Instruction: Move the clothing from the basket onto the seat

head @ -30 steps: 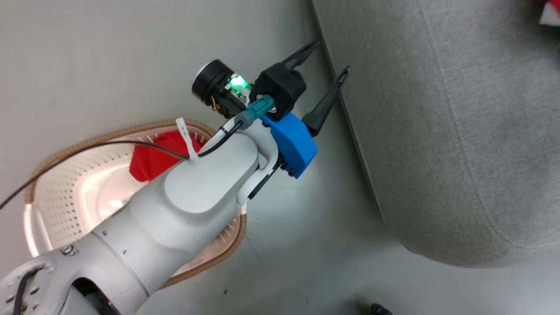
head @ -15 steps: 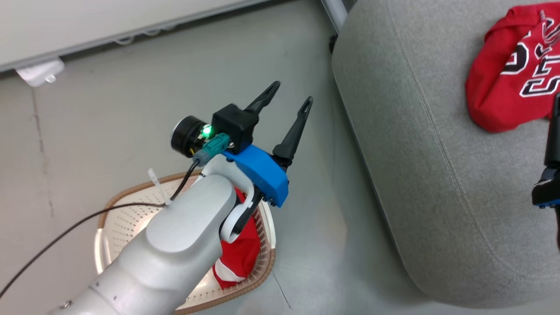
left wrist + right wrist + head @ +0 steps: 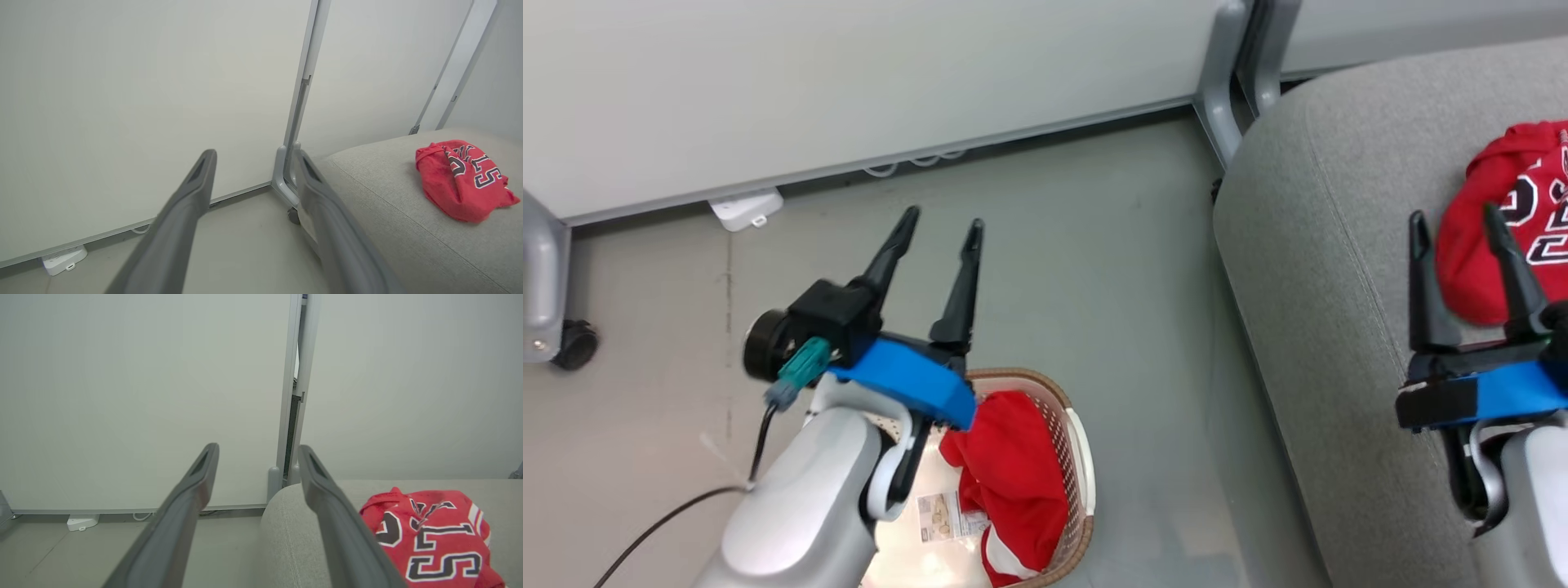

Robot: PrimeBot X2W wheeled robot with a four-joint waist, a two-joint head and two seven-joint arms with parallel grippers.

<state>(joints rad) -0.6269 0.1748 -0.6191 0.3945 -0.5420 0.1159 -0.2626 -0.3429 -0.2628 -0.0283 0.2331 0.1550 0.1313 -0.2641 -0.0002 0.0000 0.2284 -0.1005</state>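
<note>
Lower centre of the head view: the basket (image 3: pixel 1021 378) stood on the floor (image 3: pixel 1127 286), and a crumpled, white-trimmed red garment (image 3: pixel 1013 465) lay inside it against its right-hand wall. I judged the cloth light, soft and limp, likely to drape and catch on the rim, so I would pinch a raised fold near the top of the heap. Higher in the frame, I saw the left gripper (image 3: pixel 942 220) with its fingers spread and nothing between them. Lower right: the right gripper (image 3: pixel 1454 214) was likewise released and empty, over the seat (image 3: pixel 1307 286). Upper right: the numbered garment (image 3: pixel 1474 261) lay bunched on the seat. Top: a pale wall panel (image 3: pixel 849 82)
</note>
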